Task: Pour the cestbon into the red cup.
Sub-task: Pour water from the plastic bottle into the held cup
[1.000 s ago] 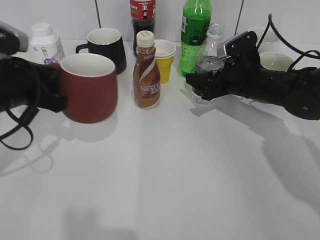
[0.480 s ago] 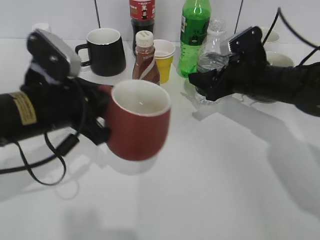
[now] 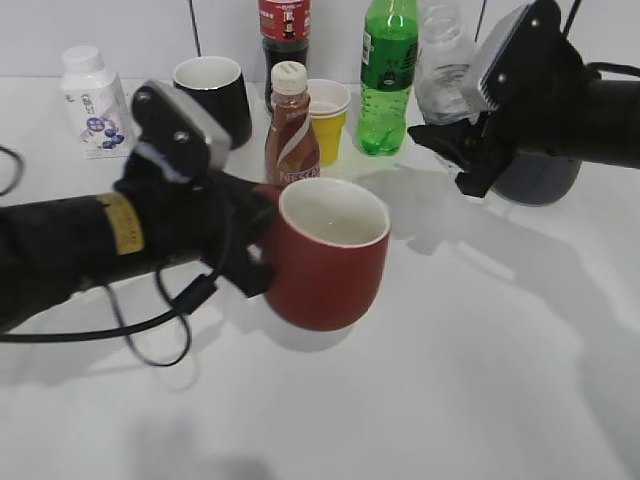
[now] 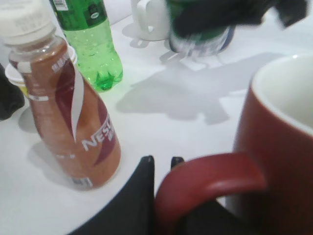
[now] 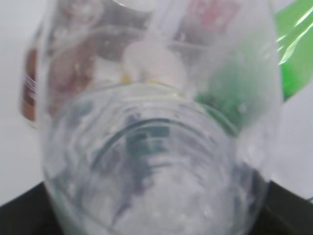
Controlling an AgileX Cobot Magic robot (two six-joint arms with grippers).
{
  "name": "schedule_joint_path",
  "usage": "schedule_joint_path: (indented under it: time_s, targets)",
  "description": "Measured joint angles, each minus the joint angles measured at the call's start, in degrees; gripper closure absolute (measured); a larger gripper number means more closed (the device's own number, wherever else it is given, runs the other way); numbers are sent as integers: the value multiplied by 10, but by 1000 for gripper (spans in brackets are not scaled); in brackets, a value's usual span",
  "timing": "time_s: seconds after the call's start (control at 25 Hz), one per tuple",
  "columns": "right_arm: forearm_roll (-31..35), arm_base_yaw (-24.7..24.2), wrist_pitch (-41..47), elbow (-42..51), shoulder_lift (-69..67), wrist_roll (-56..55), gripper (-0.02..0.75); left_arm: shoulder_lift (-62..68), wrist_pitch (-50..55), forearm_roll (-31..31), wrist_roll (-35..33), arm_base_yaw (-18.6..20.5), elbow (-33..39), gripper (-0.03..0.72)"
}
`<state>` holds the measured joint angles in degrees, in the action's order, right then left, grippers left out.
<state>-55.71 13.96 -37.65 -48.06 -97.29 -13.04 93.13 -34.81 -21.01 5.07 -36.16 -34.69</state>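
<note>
Red cup (image 3: 333,255) sat nearest the camera, lifted off the table (image 3: 450,380), open side up. Left gripper (image 3: 248,238) was clamped on its handle (image 4: 210,178). Inside looked white and dry, so no pouring appeared done yet. Behind the cup: Nescafe bottle (image 3: 292,125), yellow cup (image 3: 329,120), green bottle (image 3: 386,75), black mug (image 3: 215,95). Behind and right of the cup, right gripper (image 3: 462,150) gripped the cestbon (image 3: 445,60), raised and roughly upright. Judged left to do: bring the bottle's mouth over the cup and tip.

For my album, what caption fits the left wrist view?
Gripper hooked on the red cup handle, beside the brown Nescafe bottle.
</note>
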Motion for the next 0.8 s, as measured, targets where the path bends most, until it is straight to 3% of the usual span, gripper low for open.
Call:
schedule_joint_path:
  time_s: [0.16, 0.48, 0.64, 0.8]
  targets:
    - [10, 0, 6, 0, 6, 88, 258, 47, -17, 0, 0, 0, -35, 627]
    - [114, 0, -21, 0, 3, 266, 258, 110, -100, 27, -20, 0, -51, 627]
    - [113, 0, -33, -3, 2, 286, 258, 111, -108, 70, -43, 1, -51, 627]
    - [98, 0, -42, -3, -4, 314, 258, 111, -110, 74, -77, 1, -51, 627]
